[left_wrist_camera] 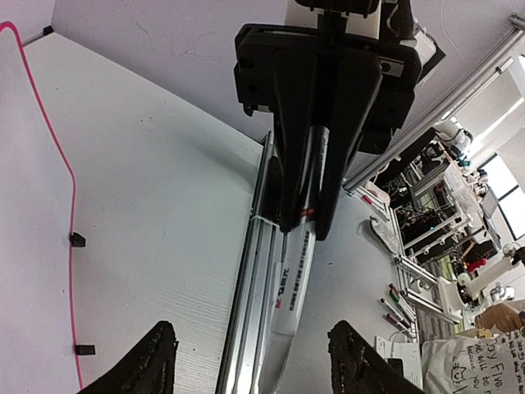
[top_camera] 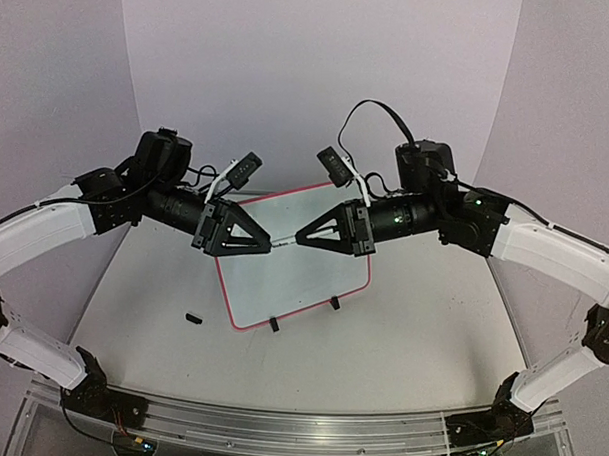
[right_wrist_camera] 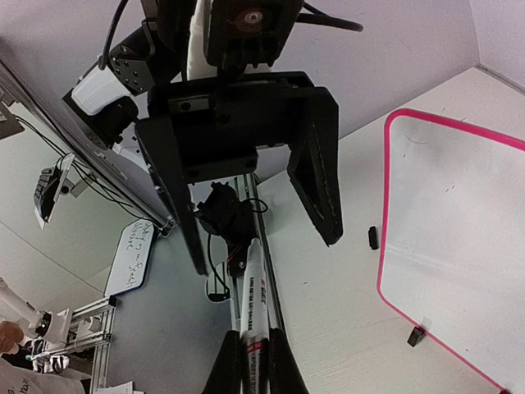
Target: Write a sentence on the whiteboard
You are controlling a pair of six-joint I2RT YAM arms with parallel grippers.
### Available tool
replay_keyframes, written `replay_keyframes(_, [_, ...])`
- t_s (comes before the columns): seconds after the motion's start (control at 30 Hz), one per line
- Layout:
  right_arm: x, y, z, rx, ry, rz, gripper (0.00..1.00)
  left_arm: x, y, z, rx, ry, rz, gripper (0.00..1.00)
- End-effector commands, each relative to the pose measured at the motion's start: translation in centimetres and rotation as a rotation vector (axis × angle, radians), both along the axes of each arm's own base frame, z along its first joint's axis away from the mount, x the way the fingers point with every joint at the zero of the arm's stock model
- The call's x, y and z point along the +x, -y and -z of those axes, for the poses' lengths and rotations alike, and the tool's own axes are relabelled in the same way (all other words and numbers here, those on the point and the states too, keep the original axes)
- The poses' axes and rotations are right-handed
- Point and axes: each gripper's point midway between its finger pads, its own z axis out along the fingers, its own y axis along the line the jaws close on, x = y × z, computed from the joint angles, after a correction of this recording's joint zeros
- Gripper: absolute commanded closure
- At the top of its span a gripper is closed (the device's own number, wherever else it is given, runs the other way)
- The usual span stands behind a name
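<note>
1. Whiteboard [top_camera: 297, 288], a large white rounded-corner rectangular board with a thin pink-red frame, is lying in the middle of the pale grey table [top_camera: 420, 352]. It is sitting at an angle to the table's edges, and its two small black clip feet [top_camera: 274, 325] are showing along its near edge.
2. Both arms are reaching in from the sides over the far half of the whiteboard. The claws are pointing at each other, tips near but apart.
3. Right gripper [top_camera: 302, 238]: its black fingers [right_wrist_camera: 283, 371] are pressing together on a white cylindrical marker with red and black lettering [right_wrist_camera: 253, 312]. They are clamping it around the middle, and one end of the barrel is sticking straight out toward the left arm.
4. Left gripper [top_camera: 267, 242]: its black fingers [left_wrist_camera: 156, 365] are standing well apart, one on each side of the marker's free end. In the left wrist view neither finger is touching the barrel.
5. The marker is hanging in the air between the two claws, roughly level and above the whiteboard, not touching it.
6. A small black oblong piece [top_camera: 193, 317] is lying on the table near the whiteboard's left edge, apart from the frame. It is showing too small to identify.
</note>
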Motion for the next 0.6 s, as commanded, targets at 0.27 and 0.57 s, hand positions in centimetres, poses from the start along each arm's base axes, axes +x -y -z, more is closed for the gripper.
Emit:
replay_keyframes(0.27, [-0.2, -0.6, -0.9, 0.020, -0.025, -0.055, 1.00, -1.7, 1.9, -1.5, -0.043, 0.010, 0.120, 0.70])
replay_keyframes(0.57, [-0.5, -0.6, -0.6, 0.011, -0.066, -0.093, 1.00, -2.1, 1.9, -1.2, -0.047, 0.015, 0.141, 1.00])
